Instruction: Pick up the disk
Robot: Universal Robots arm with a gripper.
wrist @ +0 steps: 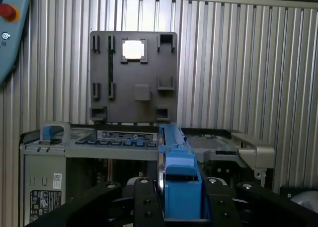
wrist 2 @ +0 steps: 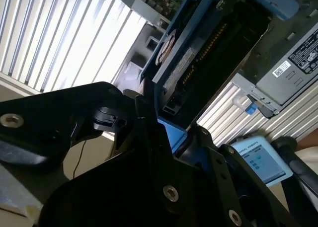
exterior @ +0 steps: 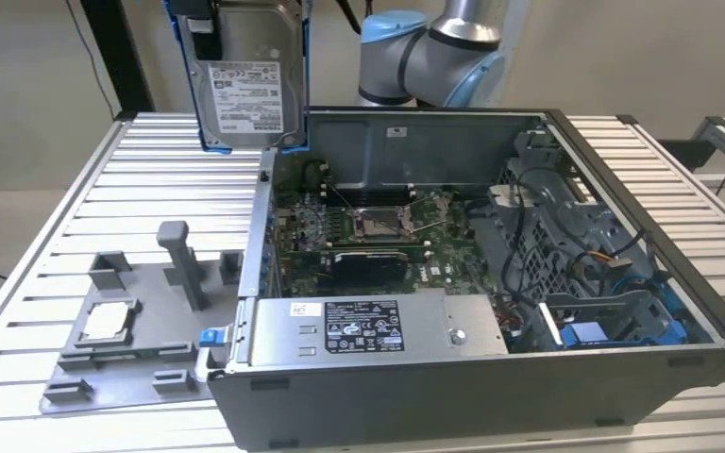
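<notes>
The disk (exterior: 252, 94), a silver-grey drive with a white label in a blue bracket, hangs upright in the air above the back left corner of the open computer case (exterior: 489, 283). My gripper (exterior: 239, 11) is shut on its upper end at the top edge of the exterior view. In the first wrist view the disk (wrist: 175, 175) appears edge-on, its blue bracket clamped between the black fingers (wrist: 146, 202) of the gripper (wrist: 180, 199). The second wrist view shows the disk (wrist 2: 191, 53) from its dark underside, extending away from the black gripper body.
A grey tray (exterior: 148, 359) holding a small silver chip (exterior: 109, 321) lies on the slatted table (exterior: 148, 179) at the exterior view's left of the case. A silver box with a black label (exterior: 362, 326) sits in the case's front. A light blue pendant (wrist: 10, 28) lies nearby.
</notes>
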